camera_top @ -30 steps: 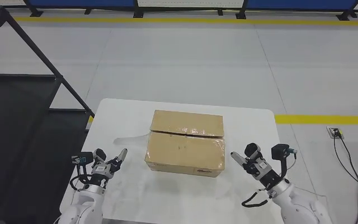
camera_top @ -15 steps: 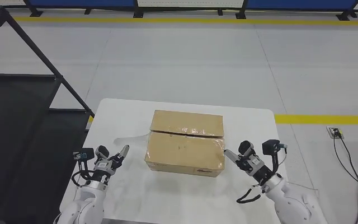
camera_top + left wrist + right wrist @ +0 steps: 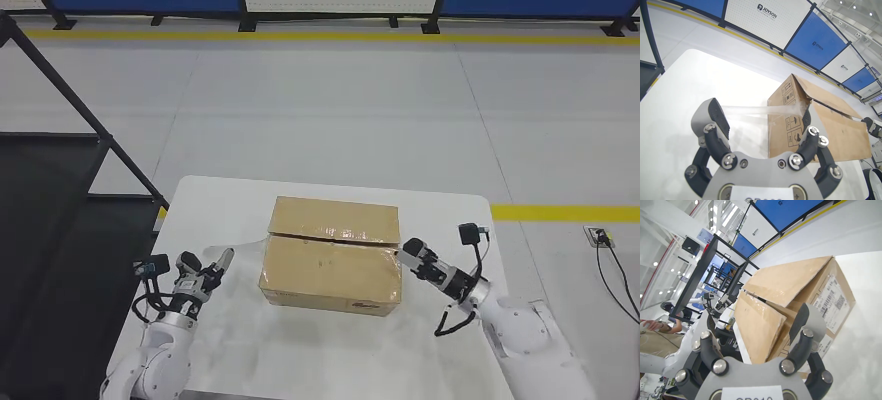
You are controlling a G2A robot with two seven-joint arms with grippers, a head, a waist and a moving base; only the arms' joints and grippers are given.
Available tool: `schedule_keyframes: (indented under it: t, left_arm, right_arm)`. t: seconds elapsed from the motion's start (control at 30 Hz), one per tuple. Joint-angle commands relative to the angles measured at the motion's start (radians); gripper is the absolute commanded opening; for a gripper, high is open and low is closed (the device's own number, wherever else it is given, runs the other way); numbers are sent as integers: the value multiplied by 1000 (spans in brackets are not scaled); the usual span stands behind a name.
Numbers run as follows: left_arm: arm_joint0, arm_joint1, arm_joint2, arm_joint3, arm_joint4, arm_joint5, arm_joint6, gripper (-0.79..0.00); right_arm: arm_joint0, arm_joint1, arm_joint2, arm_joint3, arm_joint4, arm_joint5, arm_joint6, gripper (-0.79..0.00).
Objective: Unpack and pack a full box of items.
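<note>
The box [image 3: 333, 255] sits in the middle of the desk [image 3: 230, 205], its two top flaps meeting along a seam that runs left to right. A strip of tape [image 3: 757, 109] trails from its left end over the desk top. The left gripper [image 3: 213, 266] is just left of the box near the desk's front. The right gripper [image 3: 410, 250] is at the box's right end, with the near flap's corner between its spread fingers.

Top view overhead, looking down; wrist views low, near, sharing box [image 3: 333, 255].
</note>
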Motion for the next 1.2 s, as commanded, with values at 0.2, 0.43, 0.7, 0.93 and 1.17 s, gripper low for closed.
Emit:
schedule_keyframes:
  t: [0.2,0.43,0.7,0.93,1.17]
  left_arm:
    - [4,-4,11,-13,2,6,4,0]
    - [11,-6,12,-52,-17,-27,-9,0]
    - [39,0,5,-104,-4,-129,-54,0]
    - [74,13,-16,-117,45,-282,-102,0]
    - [95,30,-37,-96,84,-417,-215,0]
  right_arm:
    - [30,16,10,53,310,-159,244,0]
    - [-19,52,45,-50,450,-174,415,0]
    - [-97,101,37,-183,375,-184,405,0]
    - [-126,145,-4,-234,279,-203,386,0]
    - [-149,193,-62,-280,123,-218,370,0]
